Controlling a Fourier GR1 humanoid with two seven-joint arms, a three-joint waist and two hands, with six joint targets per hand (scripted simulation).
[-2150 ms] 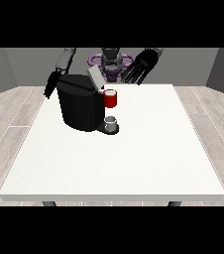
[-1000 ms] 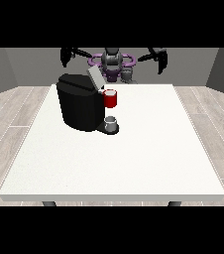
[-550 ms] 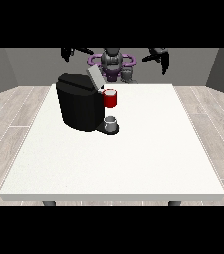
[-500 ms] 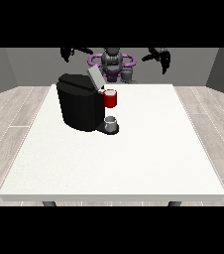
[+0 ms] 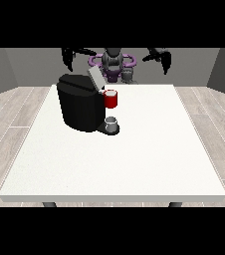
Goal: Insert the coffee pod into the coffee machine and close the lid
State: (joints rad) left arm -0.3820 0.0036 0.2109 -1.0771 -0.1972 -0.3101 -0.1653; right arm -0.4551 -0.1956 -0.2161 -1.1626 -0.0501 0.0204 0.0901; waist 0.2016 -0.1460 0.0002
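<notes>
On the bench (image 5: 134,164), left of centre and toward the far side, I see the black coffee machine (image 5: 79,107), its grey lid (image 5: 95,78) tilted up and open at the top. At the machine's front, on the side facing view right, sits a red thing at the machine (image 5: 111,98). Just below it, on the machine's base, there is a small grey thing (image 5: 112,123); I cannot tell whether that is the coffee pod, so I leave the pod's place unmarked. Behind the far bench edge I see the robot's torso (image 5: 113,63), with both arms raised and spread out to the sides, well above the bench surface and well apart from the machine. For the robot hand at the view's left (image 5: 68,56), it hangs dark against the back wall, above and behind the machine, holding nothing I can see; finger state too small, cannot tell. For the robot hand at the view's right (image 5: 161,58), it is up at about the same height, with fingers pointing downward and nothing between them; whether they are spread wide or narrow I cannot tell. Neither of the 2 touches the machine, the lid or the bench.
</notes>
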